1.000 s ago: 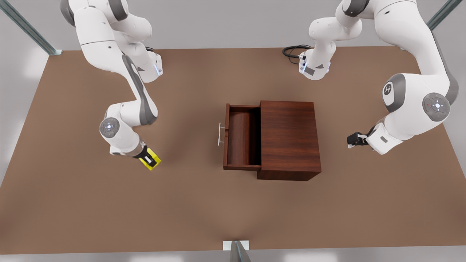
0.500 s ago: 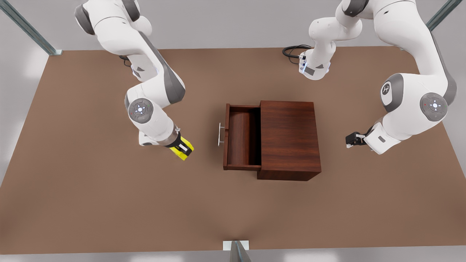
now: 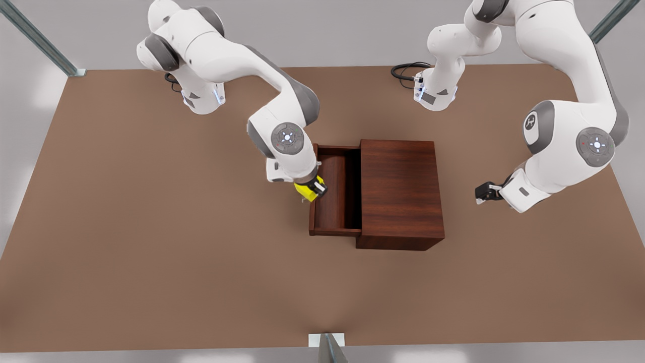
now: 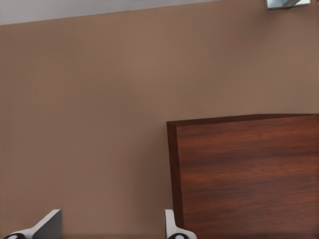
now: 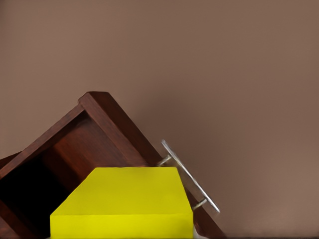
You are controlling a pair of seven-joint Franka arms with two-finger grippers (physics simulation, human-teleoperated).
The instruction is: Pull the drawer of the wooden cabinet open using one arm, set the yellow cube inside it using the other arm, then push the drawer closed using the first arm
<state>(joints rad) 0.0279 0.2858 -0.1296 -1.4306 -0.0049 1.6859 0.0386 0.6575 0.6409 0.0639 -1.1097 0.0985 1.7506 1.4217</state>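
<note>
Front view: right gripper [image 3: 316, 188] clamps smooth yellow cube [image 3: 305, 190] over woodgrain drawer [image 3: 335, 196].

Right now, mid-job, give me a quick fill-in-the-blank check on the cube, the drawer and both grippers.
1. The right gripper is shut on the yellow ____.
2. The drawer of the wooden cabinet is pulled ____.
3. The cube hangs over the drawer's front panel, near its silver ____.
4. The left gripper waits beside the cabinet with its fingers ____.

Missing words: cube; open; handle; open
</note>
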